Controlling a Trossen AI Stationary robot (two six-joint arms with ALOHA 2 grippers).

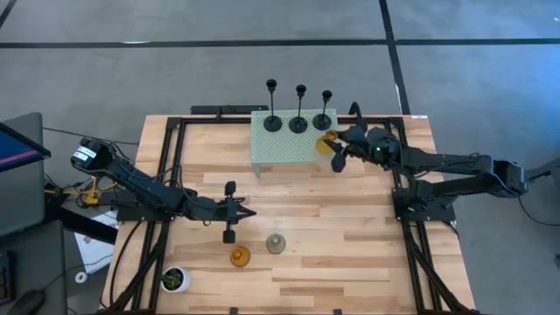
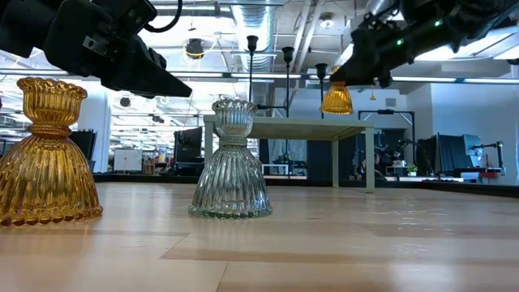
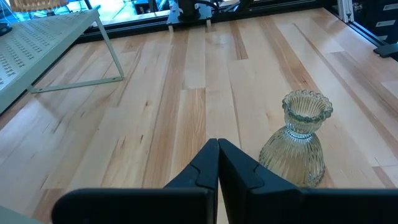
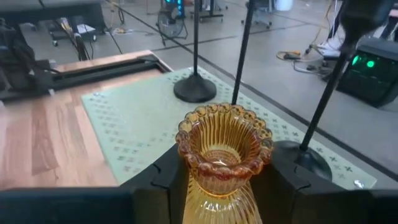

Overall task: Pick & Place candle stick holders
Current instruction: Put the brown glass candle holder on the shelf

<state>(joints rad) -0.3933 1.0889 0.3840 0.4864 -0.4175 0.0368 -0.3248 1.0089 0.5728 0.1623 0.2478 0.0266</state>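
Three black tall-stemmed holders [image 1: 300,122] stand on their round bases on the pale green perforated stand [image 1: 280,150]. My right gripper [image 1: 335,150] is shut on an amber bulbous holder [image 1: 327,142] above the stand's right end; it also shows in the low view [image 2: 336,97]. A second amber holder [image 1: 240,255] and a pale grey one [image 1: 276,243] stand upright on the table near its front. My left gripper [image 1: 249,210] is shut and empty, hovering left of and behind the grey holder [image 3: 298,140]. My right gripper pinches the amber holder's narrow neck, just under its scalloped cup [image 4: 224,177], between the two fingers [image 4: 165,177]. The fingers come from the table's right side. The holder is upright and lifted clear above the stand, its flared base [image 2: 336,101] hanging below the fingers.
A small white pot with a green plant [image 1: 175,279] stands at the table's near left corner. The stand's thin legs [image 3: 112,53] rise from the table at the far middle. Bare wood lies between the stand and the two holders at the front.
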